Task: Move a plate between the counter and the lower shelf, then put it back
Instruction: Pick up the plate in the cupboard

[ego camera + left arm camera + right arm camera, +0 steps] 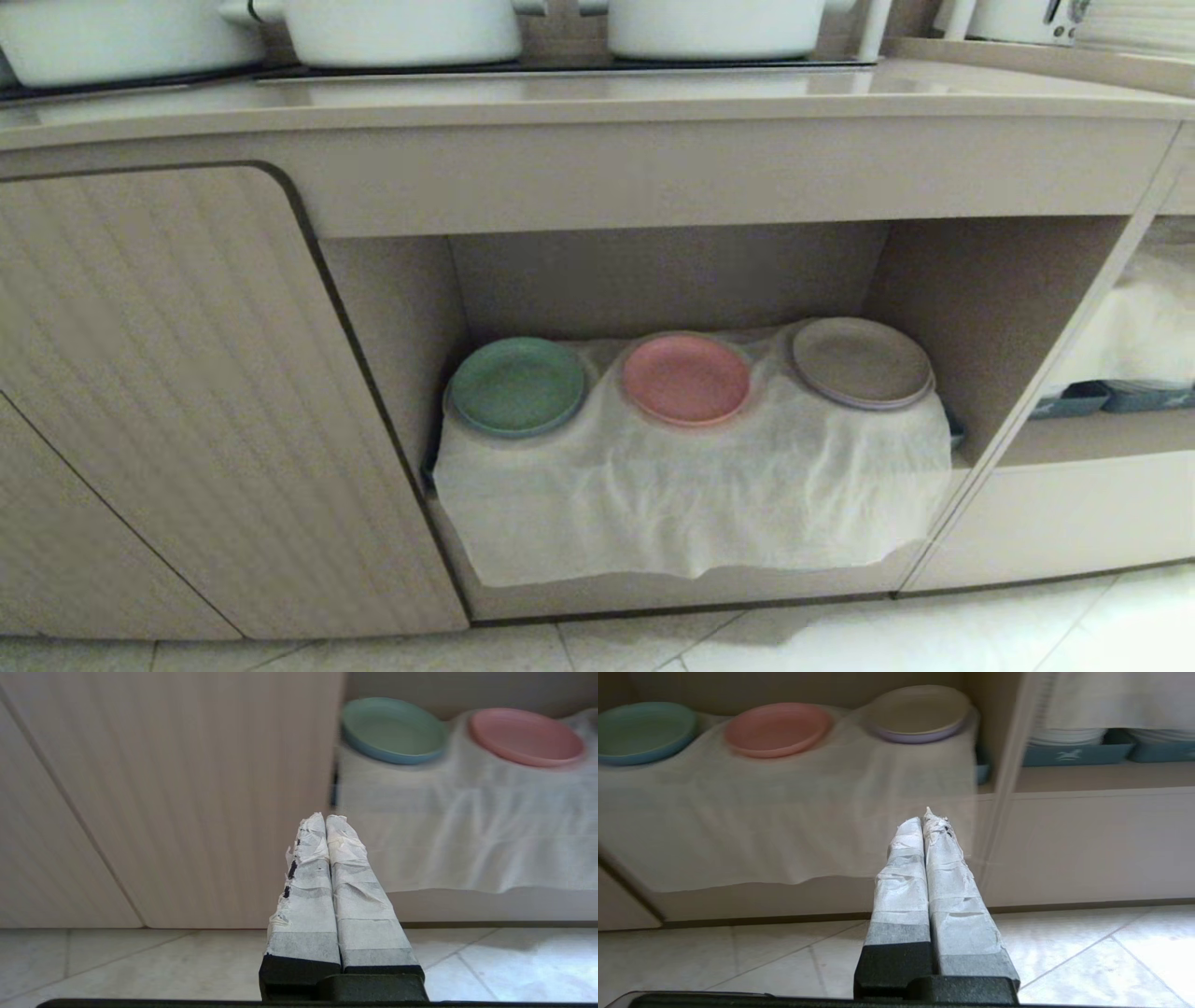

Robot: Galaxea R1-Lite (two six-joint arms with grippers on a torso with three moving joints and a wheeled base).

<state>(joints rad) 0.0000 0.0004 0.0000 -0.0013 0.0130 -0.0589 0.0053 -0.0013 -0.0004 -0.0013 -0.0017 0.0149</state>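
Beige cabinet, lower shelf (910, 280) cloth-draped: pink plate (686, 378) sits mid-cloth between green and beige-grey plates, at one o'clock from left gripper (325, 820), eleven o'clock from right gripper (923, 820), both pressed together, empty.

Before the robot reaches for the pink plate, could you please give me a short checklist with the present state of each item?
1. Pink plate lies flat on the white cloth in the lower shelf: ok.
2. Clear of the green plate and beige-grey plate: ok.
3. Left gripper empty: ok, shut.
4. Right gripper empty: ok, shut.
5. Bare counter space to set it down: ok.
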